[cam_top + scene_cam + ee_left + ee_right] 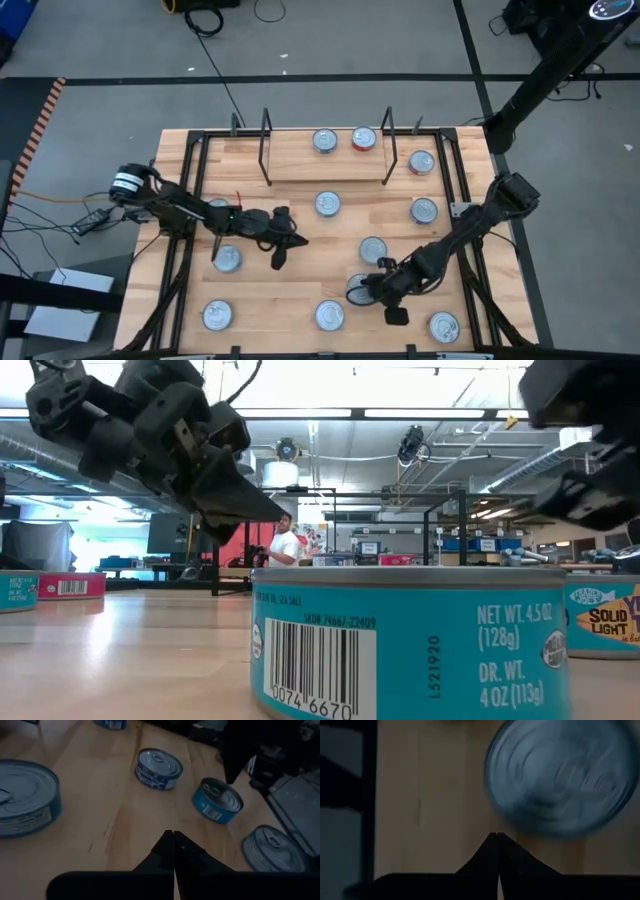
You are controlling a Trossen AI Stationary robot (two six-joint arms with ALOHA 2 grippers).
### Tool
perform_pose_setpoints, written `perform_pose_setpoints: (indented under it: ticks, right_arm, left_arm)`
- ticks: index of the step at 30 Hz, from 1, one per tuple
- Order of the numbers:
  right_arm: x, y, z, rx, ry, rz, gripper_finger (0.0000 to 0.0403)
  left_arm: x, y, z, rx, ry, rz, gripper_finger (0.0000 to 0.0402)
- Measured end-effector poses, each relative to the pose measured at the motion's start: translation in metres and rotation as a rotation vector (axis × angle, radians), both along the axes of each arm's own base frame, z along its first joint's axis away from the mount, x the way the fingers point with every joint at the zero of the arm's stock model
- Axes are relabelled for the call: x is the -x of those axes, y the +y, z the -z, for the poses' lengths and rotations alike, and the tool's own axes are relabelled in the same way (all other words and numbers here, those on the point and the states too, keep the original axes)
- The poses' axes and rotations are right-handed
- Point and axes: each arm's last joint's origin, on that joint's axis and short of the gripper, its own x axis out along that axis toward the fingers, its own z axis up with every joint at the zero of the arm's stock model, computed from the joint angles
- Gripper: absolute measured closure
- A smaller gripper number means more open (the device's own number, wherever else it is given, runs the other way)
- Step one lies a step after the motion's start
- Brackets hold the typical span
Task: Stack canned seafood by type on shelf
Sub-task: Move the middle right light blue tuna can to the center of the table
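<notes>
Currently, both fingers point(173, 851) point(498, 854) are sitting closed and empty; descending closed risks shoving the blue-labelled tin point(560, 775) just ahead.

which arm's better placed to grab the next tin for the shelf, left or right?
Right, probably. The right gripper is shut and empty directly beside a tin; its wrist view shows that lid close ahead. The left gripper, also shut, hovers over bare wood between tins. Both must open first. The shelf holds two tins.
</notes>
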Motion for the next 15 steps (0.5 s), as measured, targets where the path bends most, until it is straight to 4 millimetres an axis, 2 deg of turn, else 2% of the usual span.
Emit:
perform_pose_setpoints:
  ticks: [6, 15]
  right_arm:
    - [-0.022, -0.011, 0.004, -0.009, -0.113, 0.090, 0.0395]
    - [-0.050, -0.059, 0.003, 0.057, -0.191, 0.207, 0.0394]
  left_arm:
    - [-0.016, -0.003, 0.005, 0.008, -0.014, 0.019, 0.0401]
    - [-0.038, -0.006, 0.017, 0.000, 0.020, 0.012, 0.0401]
